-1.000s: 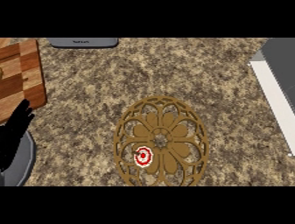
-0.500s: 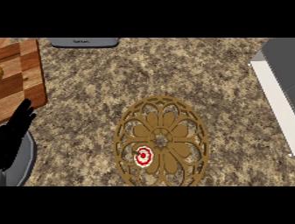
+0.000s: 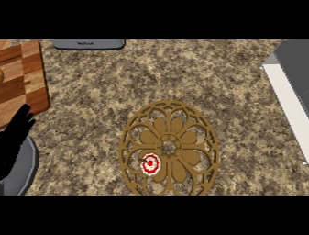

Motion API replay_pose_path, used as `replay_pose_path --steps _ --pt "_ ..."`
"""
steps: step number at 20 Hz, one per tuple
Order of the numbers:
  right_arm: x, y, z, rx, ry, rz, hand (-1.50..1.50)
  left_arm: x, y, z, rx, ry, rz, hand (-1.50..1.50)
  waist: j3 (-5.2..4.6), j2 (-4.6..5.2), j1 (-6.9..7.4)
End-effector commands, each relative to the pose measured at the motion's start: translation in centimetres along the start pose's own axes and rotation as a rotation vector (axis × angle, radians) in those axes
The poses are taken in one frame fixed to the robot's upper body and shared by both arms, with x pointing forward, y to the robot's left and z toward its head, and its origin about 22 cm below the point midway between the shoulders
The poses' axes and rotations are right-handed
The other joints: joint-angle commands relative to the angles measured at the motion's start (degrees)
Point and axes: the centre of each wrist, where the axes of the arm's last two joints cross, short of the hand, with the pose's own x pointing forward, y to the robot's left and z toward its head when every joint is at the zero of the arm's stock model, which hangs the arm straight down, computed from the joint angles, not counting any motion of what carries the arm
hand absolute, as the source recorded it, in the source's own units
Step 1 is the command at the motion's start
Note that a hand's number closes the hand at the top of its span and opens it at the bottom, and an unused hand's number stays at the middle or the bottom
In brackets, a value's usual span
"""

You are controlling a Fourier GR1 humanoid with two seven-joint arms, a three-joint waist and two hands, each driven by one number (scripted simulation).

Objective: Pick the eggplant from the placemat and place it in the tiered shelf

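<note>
While left hand (image 3: 8, 142) rests open, eggplant in view.

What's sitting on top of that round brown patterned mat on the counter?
On the brown openwork placemat only the small red-and-white ringed eggplant shows, left of its centre. The eggplant is visible on it. The speckled counter shows through the mat's cut-outs; nothing else is covered.

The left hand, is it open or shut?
Open: the left hand shows straight fingers pointing up near the left edge, curled round nothing.
</note>
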Motion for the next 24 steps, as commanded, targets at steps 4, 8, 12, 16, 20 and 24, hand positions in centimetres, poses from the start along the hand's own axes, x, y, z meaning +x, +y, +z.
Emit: replay_pose_path --steps 4,8,12,16,20,24 --pt "-1.5 -1.6 0.0 -0.007 0.110 -0.213 -1.50 -0.5 -1.7 0.7 0.014 -0.001 -0.011 0.00 0.02 -0.10 0.06" --pt "-1.4 -4.5 0.7 0.022 0.145 -0.376 -1.50 0.1 0.6 -0.5 0.004 -0.003 0.002 0.00 -0.03 -0.11 -0.25" --pt "-2.3 -6.4 2.2 0.008 0.146 -0.495 -1.50 0.3 -1.6 0.6 -0.026 -0.007 0.005 0.00 0.00 -0.23 0.07" --pt "-3.5 -10.1 3.8 -0.050 0.115 -0.604 -1.50 -1.1 -0.5 1.4 0.001 -0.008 0.000 0.00 -0.04 -0.27 0.15" --pt "-6.1 -15.1 6.0 -0.099 0.139 -0.656 -1.50 -0.1 0.3 0.2 0.008 -0.008 0.002 0.00 -0.10 -0.55 -0.59" --pt "-8.8 -18.7 6.6 -0.162 0.216 -0.626 -1.50 -0.3 1.2 0.3 0.025 0.016 -0.005 0.00 -0.16 -0.90 -1.39"
